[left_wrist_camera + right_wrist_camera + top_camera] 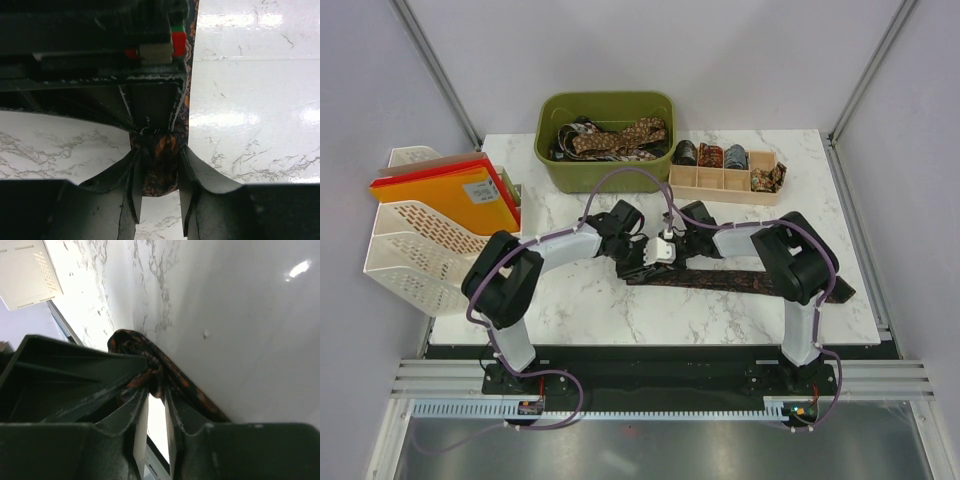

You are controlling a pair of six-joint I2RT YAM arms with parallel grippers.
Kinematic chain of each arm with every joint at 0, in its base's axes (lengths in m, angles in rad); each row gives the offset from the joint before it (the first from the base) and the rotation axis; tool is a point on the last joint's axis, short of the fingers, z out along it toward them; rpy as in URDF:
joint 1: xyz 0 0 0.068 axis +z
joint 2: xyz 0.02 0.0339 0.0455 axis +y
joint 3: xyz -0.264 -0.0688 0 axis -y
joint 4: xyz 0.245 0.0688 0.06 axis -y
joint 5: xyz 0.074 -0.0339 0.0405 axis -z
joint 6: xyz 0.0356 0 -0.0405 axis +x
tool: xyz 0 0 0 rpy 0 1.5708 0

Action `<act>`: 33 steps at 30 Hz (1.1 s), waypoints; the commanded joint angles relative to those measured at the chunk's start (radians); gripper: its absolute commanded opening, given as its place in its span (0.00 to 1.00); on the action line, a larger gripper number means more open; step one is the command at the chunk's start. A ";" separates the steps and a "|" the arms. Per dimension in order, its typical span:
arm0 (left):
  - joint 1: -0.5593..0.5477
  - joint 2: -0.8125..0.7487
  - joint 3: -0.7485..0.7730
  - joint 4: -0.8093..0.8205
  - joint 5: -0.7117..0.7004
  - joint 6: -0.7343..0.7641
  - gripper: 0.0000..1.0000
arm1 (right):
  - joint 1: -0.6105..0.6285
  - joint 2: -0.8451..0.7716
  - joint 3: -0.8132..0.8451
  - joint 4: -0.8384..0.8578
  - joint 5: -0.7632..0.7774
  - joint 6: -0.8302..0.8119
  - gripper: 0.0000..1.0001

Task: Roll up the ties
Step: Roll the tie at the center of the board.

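A dark brown patterned tie (740, 280) lies flat across the marble table (570, 310), its left end between both grippers. My left gripper (642, 256) is shut on that end; in the left wrist view the fabric (160, 175) is bunched between its fingers, at the left gripper (159, 152). My right gripper (670, 250) faces it closely and is shut on the same tie (192, 390); the right gripper (156, 385) pinches a fold, with a small curled part (125, 342) beyond. The tie's right end pokes out past the right arm.
A green bin (555, 170) of loose ties stands at the back. A wooden divider tray (720, 193) with rolled ties is to its right. White file racks (415, 250) with orange folders stand at the left edge.
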 commanded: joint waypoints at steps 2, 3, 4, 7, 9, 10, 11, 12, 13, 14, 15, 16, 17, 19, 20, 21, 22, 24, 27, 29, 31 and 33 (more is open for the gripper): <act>-0.016 0.067 -0.027 -0.063 -0.050 0.003 0.37 | -0.032 -0.123 -0.014 0.011 -0.057 -0.007 0.32; -0.016 0.067 -0.027 -0.063 -0.045 0.005 0.37 | -0.033 -0.129 -0.017 0.011 -0.055 -0.007 0.34; -0.016 0.067 -0.026 -0.063 -0.042 0.007 0.37 | -0.033 -0.132 -0.018 0.013 -0.052 -0.007 0.36; -0.015 0.065 -0.032 -0.059 -0.028 0.022 0.37 | -0.032 -0.129 -0.050 0.097 -0.052 0.056 0.45; -0.015 0.068 -0.029 -0.061 -0.031 0.025 0.38 | -0.023 -0.109 -0.063 0.155 -0.048 0.079 0.46; -0.016 0.068 -0.029 -0.059 -0.034 0.028 0.38 | -0.015 -0.103 -0.063 0.164 -0.043 0.088 0.46; -0.015 0.068 -0.032 -0.061 -0.031 0.031 0.38 | -0.012 -0.088 -0.060 0.175 -0.037 0.093 0.46; -0.015 0.068 -0.033 -0.059 -0.033 0.031 0.39 | -0.003 -0.080 -0.058 0.178 -0.032 0.095 0.46; -0.015 0.070 -0.032 -0.061 -0.031 0.030 0.39 | 0.000 -0.074 -0.055 0.174 -0.028 0.095 0.45; -0.015 0.070 -0.033 -0.061 -0.031 0.034 0.39 | 0.005 -0.063 -0.055 0.171 -0.023 0.092 0.45; -0.015 0.068 -0.033 -0.061 -0.031 0.036 0.39 | 0.005 -0.060 -0.058 0.169 -0.013 0.093 0.45; -0.015 0.068 -0.032 -0.061 -0.031 0.036 0.39 | 0.008 -0.056 -0.061 0.180 -0.011 0.095 0.45; -0.015 0.070 -0.033 -0.059 -0.030 0.037 0.39 | 0.010 -0.051 -0.060 0.181 -0.011 0.098 0.44; -0.015 0.071 -0.033 -0.061 -0.028 0.036 0.39 | 0.016 -0.043 -0.052 0.178 -0.012 0.096 0.41; -0.015 0.071 -0.032 -0.059 -0.028 0.036 0.39 | 0.019 -0.042 -0.050 0.172 -0.014 0.093 0.40; -0.015 0.071 -0.033 -0.061 -0.027 0.039 0.39 | 0.019 -0.042 -0.052 0.169 -0.016 0.093 0.40; -0.015 0.073 -0.033 -0.061 -0.025 0.039 0.39 | 0.019 -0.049 -0.063 0.178 -0.017 0.096 0.38; -0.015 0.073 -0.035 -0.061 -0.025 0.040 0.40 | 0.019 -0.054 -0.072 0.181 -0.017 0.104 0.37; -0.015 0.074 -0.033 -0.061 -0.024 0.042 0.40 | 0.023 -0.045 -0.090 0.218 -0.019 0.127 0.38; -0.015 0.071 -0.035 -0.061 -0.021 0.042 0.40 | 0.033 -0.028 -0.083 0.224 -0.011 0.131 0.39; -0.015 0.070 -0.036 -0.059 -0.022 0.042 0.40 | 0.037 -0.013 -0.075 0.234 -0.012 0.145 0.39; -0.015 0.068 -0.038 -0.061 -0.022 0.043 0.40 | 0.043 -0.013 -0.076 0.241 -0.011 0.154 0.38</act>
